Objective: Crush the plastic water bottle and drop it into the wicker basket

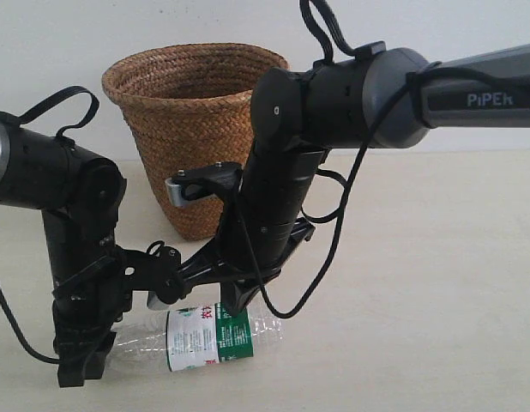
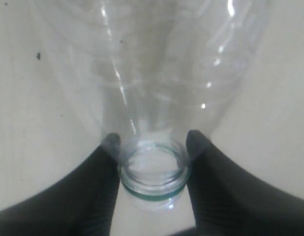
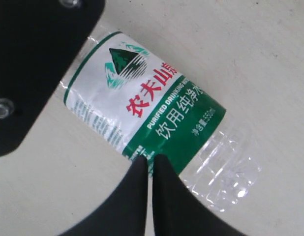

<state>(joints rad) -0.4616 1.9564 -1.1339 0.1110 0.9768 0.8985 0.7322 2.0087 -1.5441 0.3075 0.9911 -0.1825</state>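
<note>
The plastic water bottle [image 1: 205, 336] lies on its side on the table near the front, its white and green label facing up. My left gripper [image 1: 83, 359] holds its open neck end; in the left wrist view the gripper [image 2: 153, 142] has one finger on each side of the capless neck of the bottle [image 2: 157, 73]. My right gripper [image 1: 235, 302] comes down from above onto the label. In the right wrist view it [image 3: 151, 160] is shut, tips together on the green band of the bottle [image 3: 152, 113]. The wicker basket [image 1: 192, 129] stands upright behind both arms.
The pale table [image 1: 419, 300] runs back to a white wall. A black plate with screws [image 3: 34, 64], part of the other arm, hangs over the bottle's neck end. Cables loop off both arms.
</note>
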